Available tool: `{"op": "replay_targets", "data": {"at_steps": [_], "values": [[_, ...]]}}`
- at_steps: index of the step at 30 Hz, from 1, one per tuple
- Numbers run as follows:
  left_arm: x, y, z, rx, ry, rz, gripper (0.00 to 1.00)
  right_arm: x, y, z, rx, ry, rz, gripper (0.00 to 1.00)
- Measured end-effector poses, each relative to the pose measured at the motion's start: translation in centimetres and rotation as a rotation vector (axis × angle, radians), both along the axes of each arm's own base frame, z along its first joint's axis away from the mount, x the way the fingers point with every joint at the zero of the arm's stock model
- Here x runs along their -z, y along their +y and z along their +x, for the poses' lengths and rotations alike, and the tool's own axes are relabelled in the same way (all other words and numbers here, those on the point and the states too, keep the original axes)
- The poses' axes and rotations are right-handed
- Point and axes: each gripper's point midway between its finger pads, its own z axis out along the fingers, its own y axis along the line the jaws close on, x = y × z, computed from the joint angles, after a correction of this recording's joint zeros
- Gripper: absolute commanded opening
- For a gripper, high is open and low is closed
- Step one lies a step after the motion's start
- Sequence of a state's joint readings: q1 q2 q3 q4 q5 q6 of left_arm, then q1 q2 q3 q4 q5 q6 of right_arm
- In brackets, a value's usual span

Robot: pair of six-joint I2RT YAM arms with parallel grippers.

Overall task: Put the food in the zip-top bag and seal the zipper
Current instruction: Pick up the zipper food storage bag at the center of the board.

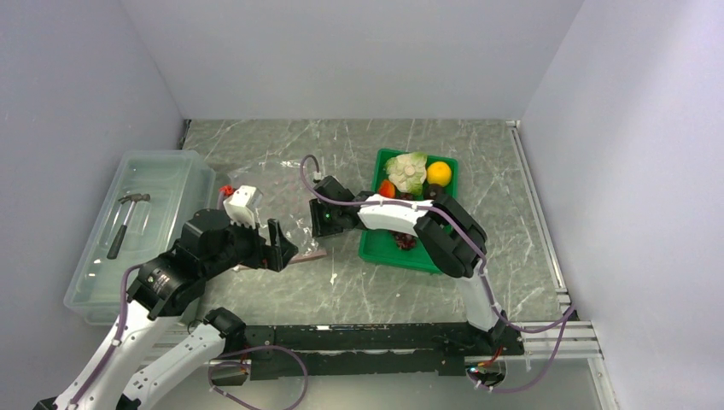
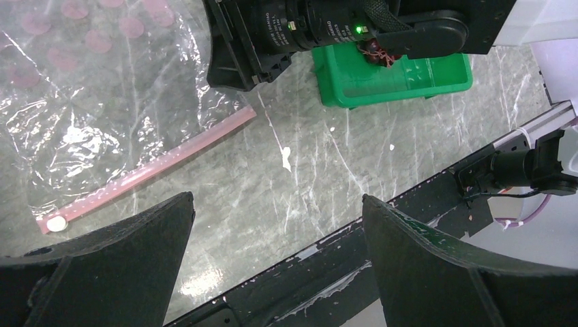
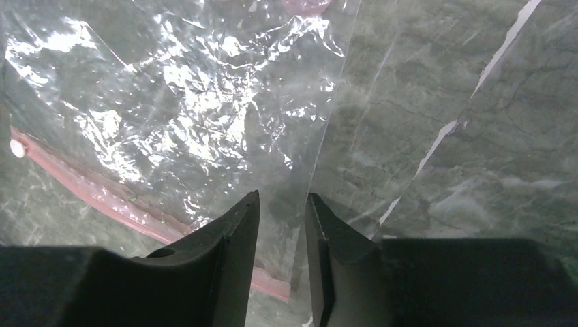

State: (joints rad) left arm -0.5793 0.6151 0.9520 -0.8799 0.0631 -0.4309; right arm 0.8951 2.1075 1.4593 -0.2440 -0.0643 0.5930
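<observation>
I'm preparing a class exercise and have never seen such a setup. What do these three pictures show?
Two robot arms are bolted at a table's near edge. One picture looks down from above; the others come from a camera on each wrist. On the table lie a clear zip-top bag with a pink zipper, a green tray of toy food, and a clear bin holding a hammer. The left pincer hangs open near the zipper, empty. The right pincer is nearly closed around the bag's side edge; whether it grips is unclear.
</observation>
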Motion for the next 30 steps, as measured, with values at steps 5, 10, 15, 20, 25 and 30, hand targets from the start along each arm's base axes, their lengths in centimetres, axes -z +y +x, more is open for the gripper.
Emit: {"op": "replay_targets", "data": {"at_steps": [5, 10, 15, 20, 25, 30], "values": [[0.1, 0.0, 0.1, 0.0, 0.004, 0.003, 0.99, 0.3, 0.1, 0.0, 0.011, 0.008, 0.025, 0.11], [0.1, 0.0, 0.1, -0.002, 0.006, 0.004, 0.99, 0.5, 0.0, -0.1, 0.021, 0.018, 0.045, 0.0], [0.4, -0.1, 0.2, -0.003, 0.016, 0.01, 0.99, 0.5, -0.9, -0.6, 0.029, 0.028, 0.053, 0.0], [0.6, -0.2, 0.4, -0.003, 0.025, 0.017, 0.99, 0.2, -1.9, -1.1, 0.032, 0.04, 0.055, 0.0], [0.9, -0.3, 0.5, -0.001, 0.038, 0.023, 0.99, -1.9, -2.1, -0.9, 0.037, 0.016, 0.084, 0.0], [1.2, -0.6, 0.6, 0.01, 0.056, 0.03, 0.99, -5.4, -2.1, -0.8, 0.036, -0.03, 0.137, 0.0]]}}
